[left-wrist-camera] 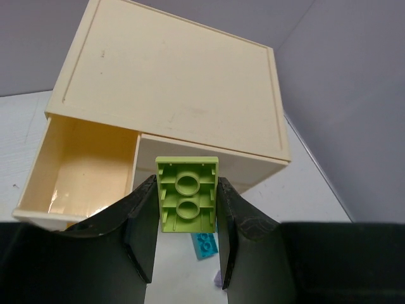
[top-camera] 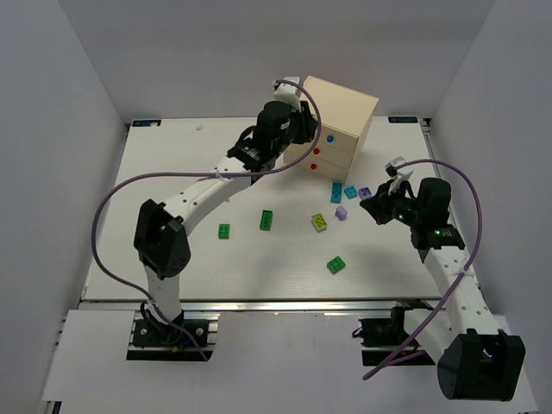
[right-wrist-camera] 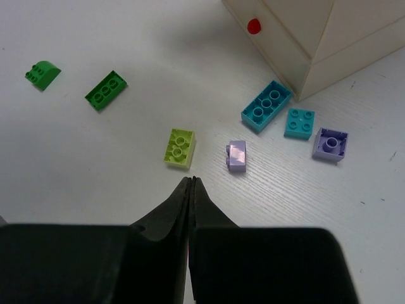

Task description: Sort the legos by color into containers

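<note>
Drawer (left-wrist-camera: 85,166) gapes open beside left hand (left-wrist-camera: 186,185) clamping lime brick (left-wrist-camera: 187,201).

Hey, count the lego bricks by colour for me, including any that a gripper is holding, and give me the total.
Green bricks: 3
Lime bricks: 2, one of them held by the left gripper
Teal bricks: 2
Lilac bricks: 2
Total: 9
</note>
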Controlling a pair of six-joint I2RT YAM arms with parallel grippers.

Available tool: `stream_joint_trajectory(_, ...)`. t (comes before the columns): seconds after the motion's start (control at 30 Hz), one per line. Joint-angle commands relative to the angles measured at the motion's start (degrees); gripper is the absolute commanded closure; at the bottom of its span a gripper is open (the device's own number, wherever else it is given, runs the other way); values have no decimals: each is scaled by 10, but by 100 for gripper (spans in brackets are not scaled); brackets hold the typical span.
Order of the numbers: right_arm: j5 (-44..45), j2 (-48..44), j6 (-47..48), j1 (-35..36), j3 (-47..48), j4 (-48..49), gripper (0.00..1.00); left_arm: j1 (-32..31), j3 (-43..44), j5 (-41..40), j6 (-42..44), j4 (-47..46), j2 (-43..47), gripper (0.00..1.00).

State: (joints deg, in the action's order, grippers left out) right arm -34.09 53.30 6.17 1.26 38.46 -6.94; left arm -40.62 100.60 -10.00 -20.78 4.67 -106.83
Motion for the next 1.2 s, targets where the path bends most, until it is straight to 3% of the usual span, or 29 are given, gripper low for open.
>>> stream_joint_trajectory(0.0,-22,-9,-4,-4,-3,18,100,4,50,-29,24,-23,-6,97)
stream_joint_trajectory(0.37,-39,-9,-5,-5,-4,18,100,4,76,-110,98,-35,-51,93)
stream_joint_trajectory(0.5,-48,-8,-5,-6,-6,19,100,4,93,-142,116,-15,-71,81)
stream_joint_trajectory(0.7,-71,-13,-1,-23,-12,23,91,4,110,-171,138,-3,-89,67)
stream_joint_trajectory(0.77,-83,-11,1,-24,-13,23,87,9,115,-172,138,3,-97,60)
stream_joint_trajectory(0.83,-95,-11,4,-27,-15,23,80,9,115,-173,140,4,-99,44)
stream_joint_trajectory(0.9,-102,-10,6,-29,-15,25,73,9,116,-173,138,7,-99,36)
stream_joint_trajectory(1.03,-128,-9,18,-32,-16,20,49,15,129,-170,135,14,-98,30)
stream_joint_trajectory(1.17,-166,-9,86,-32,-15,-3,45,20,147,-158,131,23,-89,31)
